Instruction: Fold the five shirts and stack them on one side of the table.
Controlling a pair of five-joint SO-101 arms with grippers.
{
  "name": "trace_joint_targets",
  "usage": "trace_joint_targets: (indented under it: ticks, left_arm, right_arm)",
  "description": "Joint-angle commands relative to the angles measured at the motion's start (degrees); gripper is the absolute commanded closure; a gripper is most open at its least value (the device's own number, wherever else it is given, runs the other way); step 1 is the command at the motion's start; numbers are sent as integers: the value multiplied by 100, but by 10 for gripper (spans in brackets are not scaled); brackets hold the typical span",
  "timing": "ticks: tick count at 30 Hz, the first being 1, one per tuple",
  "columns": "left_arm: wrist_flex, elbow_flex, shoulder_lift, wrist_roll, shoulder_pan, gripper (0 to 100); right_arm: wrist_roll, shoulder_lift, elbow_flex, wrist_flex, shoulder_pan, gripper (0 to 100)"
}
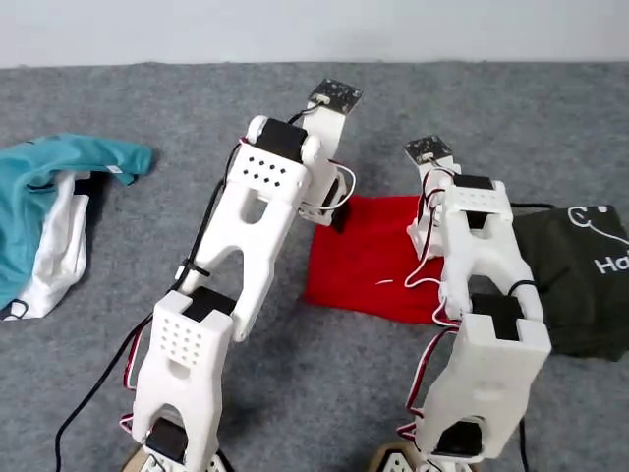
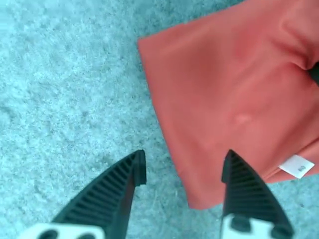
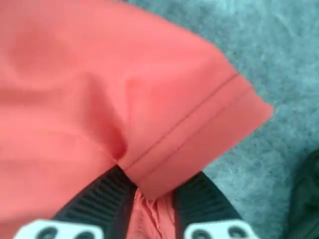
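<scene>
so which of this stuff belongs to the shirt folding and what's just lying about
Job: red cloth shirt, pinched by the right gripper; left gripper, open at its edge; dark shirt with white print; teal cloth shirt; white cloth shirt.
Lying about: grey carpet-like table cover; black cable by an arm base.

White lettering (image 1: 607,264) on dark shirt (image 1: 570,305) (cut off); tag (image 2: 297,166) on red shirt (image 2: 239,99) unreadable

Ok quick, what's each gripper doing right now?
Left gripper: open, holding nothing, at the red shirt corner.
Right gripper: closed on the red shirt.
</scene>
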Motion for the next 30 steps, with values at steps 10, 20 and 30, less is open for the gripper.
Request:
trace_joint_targets:
  ticks: [10,20,30]
  left_arm:
    - [105,31,-387,-62,-53,749]
    - [97,57,-369,-62,-35,749]
    - [97,57,-369,-62,0,749]
  right_arm:
    - [-835,-593,-1451,75,725,988]
    - [-2365,-1130,-2330,84,2246,988]
    - [-2796,-1174,-2295,936,3767,988]
